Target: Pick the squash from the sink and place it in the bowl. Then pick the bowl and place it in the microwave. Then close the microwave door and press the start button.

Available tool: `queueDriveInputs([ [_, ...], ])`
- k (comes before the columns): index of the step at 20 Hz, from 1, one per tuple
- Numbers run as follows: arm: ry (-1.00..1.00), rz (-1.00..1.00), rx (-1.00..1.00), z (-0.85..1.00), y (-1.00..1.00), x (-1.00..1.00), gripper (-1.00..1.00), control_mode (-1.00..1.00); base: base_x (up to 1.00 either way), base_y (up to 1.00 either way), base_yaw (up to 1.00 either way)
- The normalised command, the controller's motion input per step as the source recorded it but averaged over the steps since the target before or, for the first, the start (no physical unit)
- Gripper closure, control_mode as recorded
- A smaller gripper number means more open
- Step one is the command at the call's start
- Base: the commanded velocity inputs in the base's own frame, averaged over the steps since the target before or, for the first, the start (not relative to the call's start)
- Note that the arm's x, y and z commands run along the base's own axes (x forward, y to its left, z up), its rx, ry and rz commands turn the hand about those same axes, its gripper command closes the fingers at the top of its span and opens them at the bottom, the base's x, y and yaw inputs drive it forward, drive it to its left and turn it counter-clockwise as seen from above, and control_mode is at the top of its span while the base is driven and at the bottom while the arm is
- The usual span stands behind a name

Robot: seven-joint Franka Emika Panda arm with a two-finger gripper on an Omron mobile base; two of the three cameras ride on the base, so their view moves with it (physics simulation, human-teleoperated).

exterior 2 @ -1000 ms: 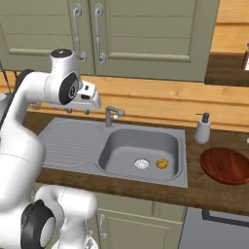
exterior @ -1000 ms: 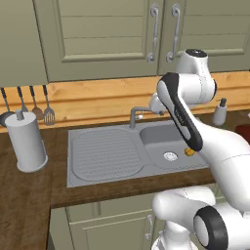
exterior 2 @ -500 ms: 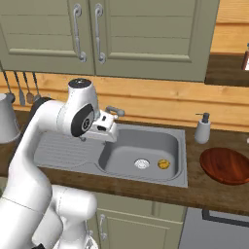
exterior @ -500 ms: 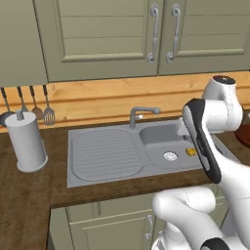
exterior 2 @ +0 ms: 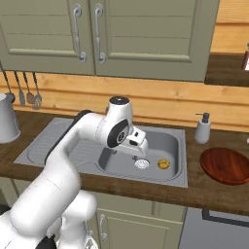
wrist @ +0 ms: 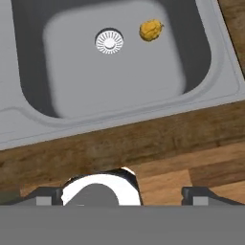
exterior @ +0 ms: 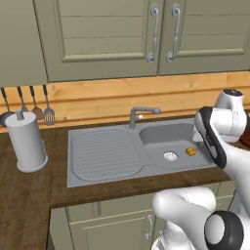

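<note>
From the left base view, the small lumpy yellow squash sits on the floor of the grey steel sink, just beside the round drain. The white arm leans over the basin's right side.

From the right base view, the gripper hangs above the basin, and the squash lies below it and off to the right. The wide dark red-brown bowl waits on the wooden counter, near a grey soap bottle.

In the hand view, the gripper's jaws are spread wide with nothing in them. The squash is far ahead, with nothing blocking the way.

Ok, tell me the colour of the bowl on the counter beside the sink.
The bowl is a glossy dark reddish-brown. It shows best in the right base view.
</note>
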Motion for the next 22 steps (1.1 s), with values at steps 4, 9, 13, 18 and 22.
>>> queueDriveInputs([
  [4,0.01,-0.04,0.01,-0.32,-0.36,0.61,-1.0,-1.0,0.0,0.0,0.0],
  [9,0.0,-0.07,0.0,-0.34,-0.23,0.5,-1.0,-1.0,0.0,0.0,0.0],
  [13,0.01,-0.1,0.0,-0.33,-0.14,0.49,-1.0,-1.0,0.0,0.0,0.0],
  [18,0.0,-0.13,0.0,-0.3,0.0,0.4,-1.0,-1.0,0.0,0.0,0.0],
  [22,0.0,-0.11,0.0,-0.31,0.0,0.26,-1.0,-1.0,0.0,0.0,0.0],
])
